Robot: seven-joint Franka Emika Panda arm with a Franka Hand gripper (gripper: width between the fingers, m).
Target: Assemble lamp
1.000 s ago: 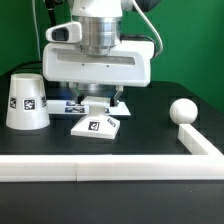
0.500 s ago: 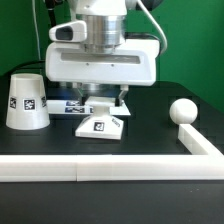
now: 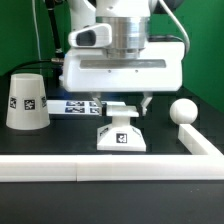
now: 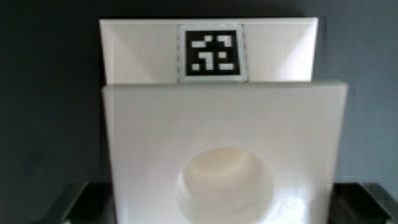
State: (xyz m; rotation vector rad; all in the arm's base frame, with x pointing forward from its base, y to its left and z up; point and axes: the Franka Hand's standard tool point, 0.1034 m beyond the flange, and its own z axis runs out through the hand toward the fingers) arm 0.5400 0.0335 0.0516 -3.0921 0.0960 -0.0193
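Observation:
My gripper (image 3: pixel 124 108) is shut on the flat square lamp base (image 3: pixel 121 136) and holds it by its two sides, close behind the white front wall. The base's tagged edge faces the exterior camera. In the wrist view the base (image 4: pixel 214 110) fills the picture, with its tag far from the jaws and its round socket (image 4: pixel 228 182) between them. The dark fingers (image 4: pixel 71 203) show at both sides of the base. The cone-shaped shade (image 3: pixel 27 100) stands at the exterior view's left. The ball-shaped bulb (image 3: pixel 182 111) lies at the right.
A white wall (image 3: pixel 60 170) runs along the front of the black table and turns back at the exterior view's right (image 3: pixel 203 145), just beside the bulb. The marker board (image 3: pixel 72 105) lies flat behind the gripper, right of the shade.
My gripper has moved toward the exterior view's right and a little nearer the front wall, carrying the base with it. The shade and bulb have not moved.

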